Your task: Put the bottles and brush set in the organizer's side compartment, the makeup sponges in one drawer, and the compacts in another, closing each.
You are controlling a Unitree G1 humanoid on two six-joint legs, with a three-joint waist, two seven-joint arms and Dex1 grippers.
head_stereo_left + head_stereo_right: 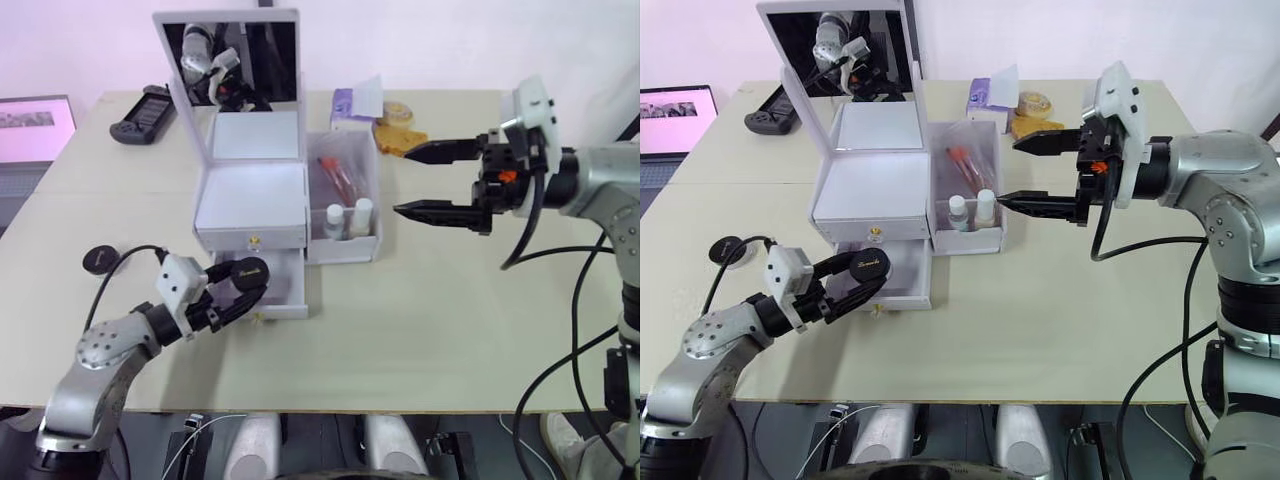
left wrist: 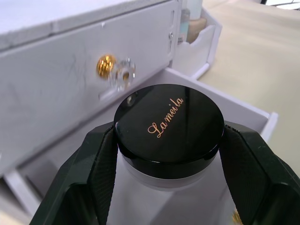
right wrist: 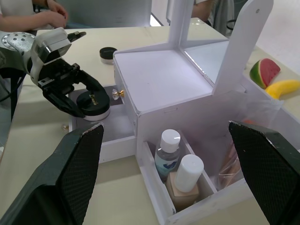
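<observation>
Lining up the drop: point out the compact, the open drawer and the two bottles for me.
compact (image 2: 169, 123), left wrist view, middle of its black lid.
open drawer (image 1: 297, 283), left eye view, its right side wall.
bottles (image 3: 170, 140), right wrist view, white cap of the clear one.

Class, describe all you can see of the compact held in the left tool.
The compact is round, with a glossy black lid lettered "Lameila" in gold script and a paler, frosted-looking base below. It sits level, lid up, clamped at its sides by the left tool, over the open lower drawer of the white organizer. Whether it touches the drawer is unclear.
</observation>
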